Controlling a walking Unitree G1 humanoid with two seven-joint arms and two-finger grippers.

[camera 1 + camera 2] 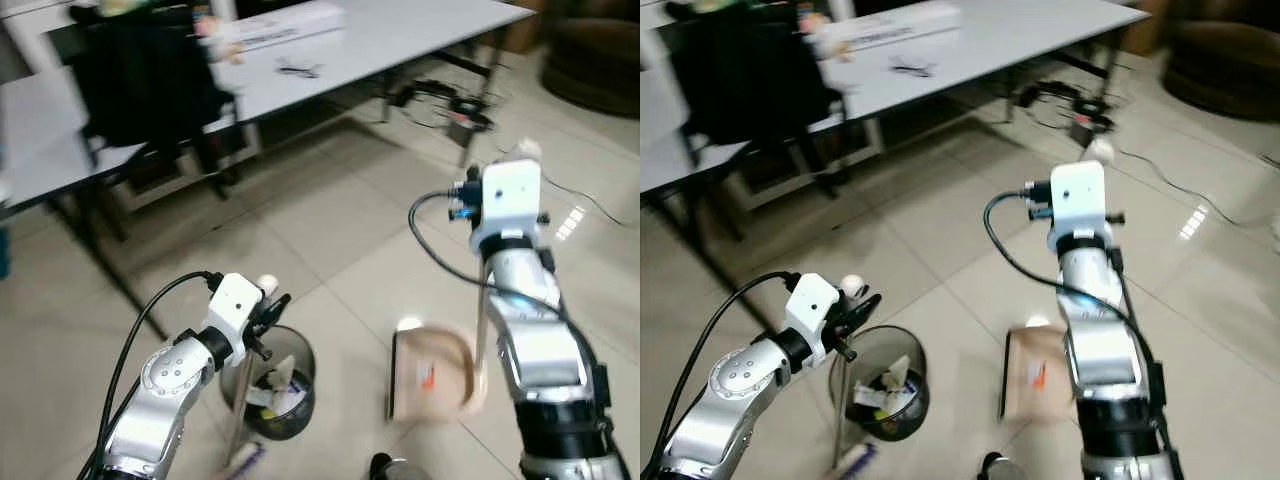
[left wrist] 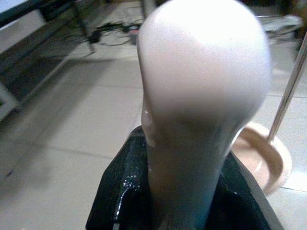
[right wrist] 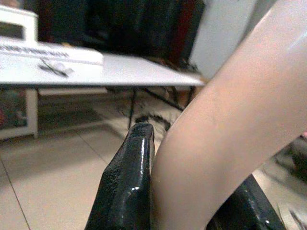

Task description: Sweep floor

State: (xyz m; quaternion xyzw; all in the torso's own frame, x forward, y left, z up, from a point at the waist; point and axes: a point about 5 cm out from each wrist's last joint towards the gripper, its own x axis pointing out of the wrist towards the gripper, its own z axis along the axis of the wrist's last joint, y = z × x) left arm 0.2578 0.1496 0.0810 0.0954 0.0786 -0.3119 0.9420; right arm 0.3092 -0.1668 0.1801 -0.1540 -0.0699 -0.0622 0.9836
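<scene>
Beside the bin [image 1: 272, 385], left hand [image 1: 268, 305] grips the light, stiff broom handle [image 2: 201, 96]; right hand [image 1: 497, 215] clasps the dustpan handle [image 3: 230, 139].

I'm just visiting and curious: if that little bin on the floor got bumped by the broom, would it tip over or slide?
The bin looks small, thin-walled and holds only a few scraps, so it is probably light. On the glossy tile floor it would likely slide first. A knock near its rim might tip it, since it seems taller than wide.
</scene>
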